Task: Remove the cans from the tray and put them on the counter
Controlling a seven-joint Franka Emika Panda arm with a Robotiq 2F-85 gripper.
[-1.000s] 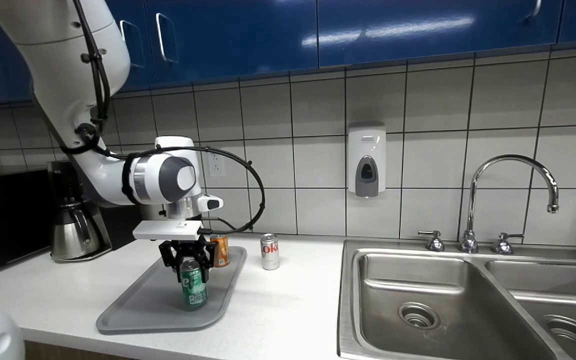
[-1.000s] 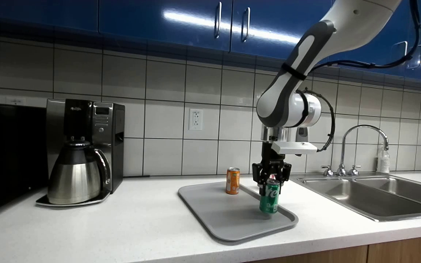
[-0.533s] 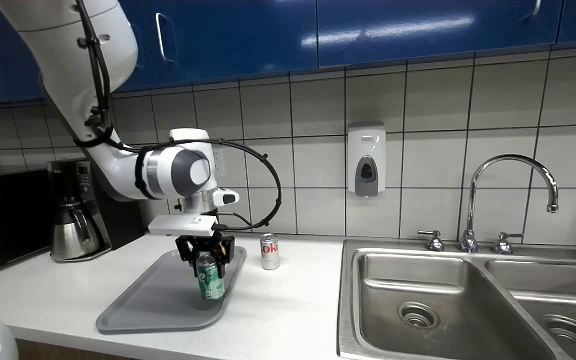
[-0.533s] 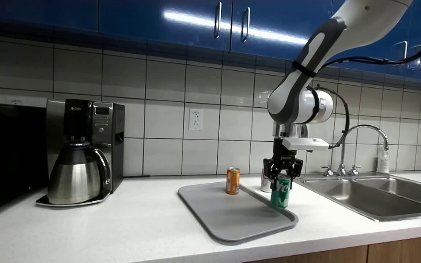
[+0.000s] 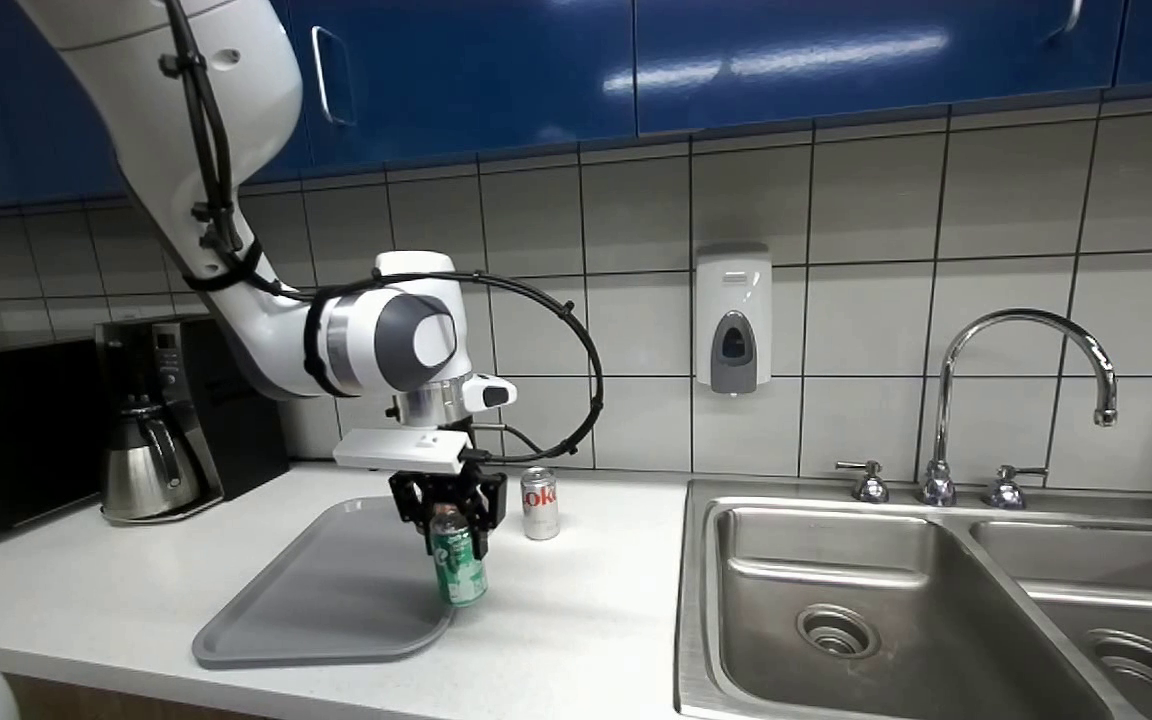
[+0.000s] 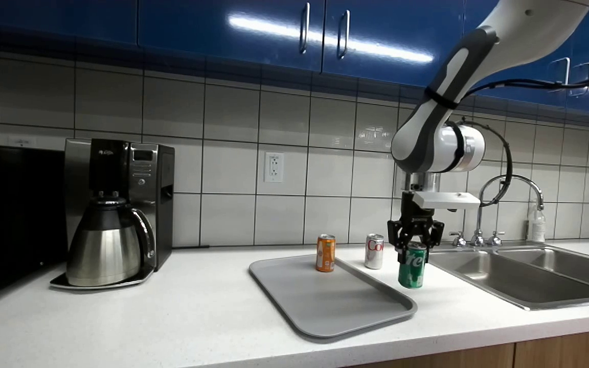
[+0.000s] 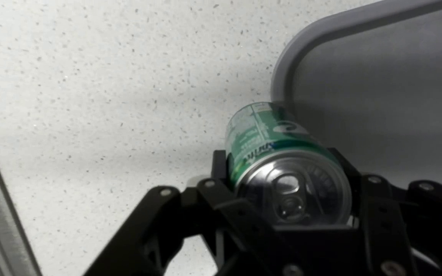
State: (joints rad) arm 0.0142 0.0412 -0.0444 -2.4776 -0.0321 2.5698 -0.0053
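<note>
the hand (image 6: 415,253) pinches the green can (image 6: 412,272) high on its sides, likely freeing its base for the worktop (image 6: 187,317), and holds it at the edge of the tray (image 6: 325,304), apparently aloft to clear the rim, while the orange can (image 6: 325,253) stands on the tray.

Green can (image 6: 413,268), near, reads "te"; white-and-red can (image 6: 374,252), farther back, "Co". Coffee maker (image 6: 120,179), left: lettering too small to read.

Hand (image 7: 282,166) clasping green can (image 7: 276,153); grey tray (image 7: 382,96) right, speckled counter (image 7: 121,99) left, steel sink (image 7: 0,222) at far-left edge.
</note>
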